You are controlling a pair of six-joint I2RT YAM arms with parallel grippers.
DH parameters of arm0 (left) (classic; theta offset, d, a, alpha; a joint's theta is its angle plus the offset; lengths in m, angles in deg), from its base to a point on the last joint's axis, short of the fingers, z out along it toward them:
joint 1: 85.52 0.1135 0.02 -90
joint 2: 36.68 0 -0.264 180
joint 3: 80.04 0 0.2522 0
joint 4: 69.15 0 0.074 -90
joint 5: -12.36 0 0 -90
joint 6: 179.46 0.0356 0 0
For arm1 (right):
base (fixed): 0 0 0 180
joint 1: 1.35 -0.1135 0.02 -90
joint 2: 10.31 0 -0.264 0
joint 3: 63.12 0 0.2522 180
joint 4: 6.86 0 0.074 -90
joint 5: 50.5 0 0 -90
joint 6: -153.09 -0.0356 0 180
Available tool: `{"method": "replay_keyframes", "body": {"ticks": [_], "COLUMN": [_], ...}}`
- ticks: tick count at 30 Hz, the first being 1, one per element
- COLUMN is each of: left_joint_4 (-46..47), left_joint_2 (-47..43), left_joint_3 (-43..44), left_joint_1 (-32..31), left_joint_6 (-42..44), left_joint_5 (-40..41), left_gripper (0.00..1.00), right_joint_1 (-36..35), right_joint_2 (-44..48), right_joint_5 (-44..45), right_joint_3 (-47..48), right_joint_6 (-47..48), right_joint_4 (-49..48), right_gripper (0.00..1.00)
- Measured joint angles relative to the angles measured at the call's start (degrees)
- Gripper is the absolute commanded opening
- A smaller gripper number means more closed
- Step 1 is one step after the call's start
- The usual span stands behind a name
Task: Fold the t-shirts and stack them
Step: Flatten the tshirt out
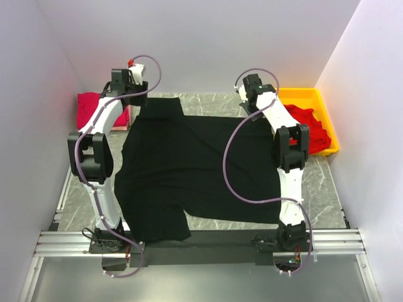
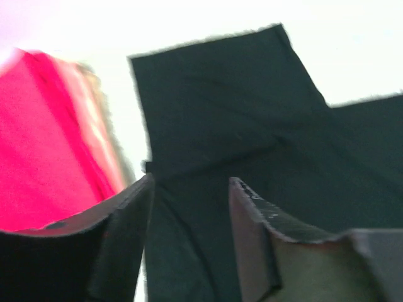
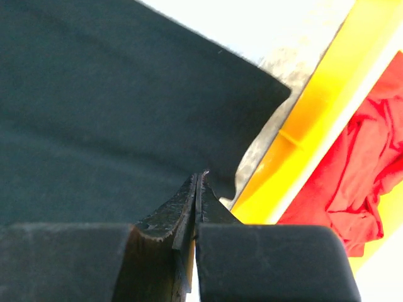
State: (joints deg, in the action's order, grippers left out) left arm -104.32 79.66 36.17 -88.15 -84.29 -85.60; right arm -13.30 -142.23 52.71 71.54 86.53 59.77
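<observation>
The black t-shirt [image 1: 189, 163] lies spread flat across the middle of the table. My left gripper [image 1: 135, 102] is open well above its far left sleeve [image 2: 239, 113], with nothing between the fingers [image 2: 129, 214]. My right gripper [image 1: 247, 100] is shut at the shirt's far right corner [image 3: 113, 100]; I see no cloth between the fingertips [image 3: 200, 176]. A folded red t-shirt [image 1: 94, 107] lies at the far left and also shows in the left wrist view [image 2: 44, 138]. A crumpled red t-shirt [image 1: 312, 126] lies in the tray.
A yellow plastic tray [image 1: 302, 94] stands at the far right, close beside the right gripper; its rim [image 3: 315, 126] and the red cloth [image 3: 371, 170] show in the right wrist view. White walls close in on three sides. Bare marble table [image 1: 208, 100] shows at the back.
</observation>
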Motion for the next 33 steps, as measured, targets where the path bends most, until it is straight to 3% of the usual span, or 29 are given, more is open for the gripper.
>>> {"method": "replay_keyframes", "body": {"ticks": [5,13,20,27,33], "left_joint_4": [-4.76,-11.8,-15.5,-15.37,-11.96], "left_joint_2": [1.7,8.96,14.62,23.17,25.05], "left_joint_3": [-3.17,-5.49,3.63,17.55,20.28], "left_joint_1": [-0.31,-0.17,0.26,1.64,2.23], "left_joint_6": [-1.64,-3.04,-3.56,-4.35,-4.33], "left_joint_5": [-3.37,-3.61,-2.05,-1.51,-1.77], "left_gripper": [0.44,0.4,0.41,0.46,0.55], "right_joint_1": [0.0,0.0,-0.33,-1.05,-1.75], "right_joint_2": [-0.98,-8.24,-13.57,-15.5,-16.33], "right_joint_5": [-3.69,-4.87,0.59,8.98,11.65], "right_joint_3": [1.64,2.1,10.38,11.26,11.98], "right_joint_6": [-0.44,0.92,3.17,6.21,8.2], "right_joint_4": [4.98,10.95,12.26,1.9,-12.22], "right_gripper": [0.01,0.0,0.0,0.0,0.05]}}
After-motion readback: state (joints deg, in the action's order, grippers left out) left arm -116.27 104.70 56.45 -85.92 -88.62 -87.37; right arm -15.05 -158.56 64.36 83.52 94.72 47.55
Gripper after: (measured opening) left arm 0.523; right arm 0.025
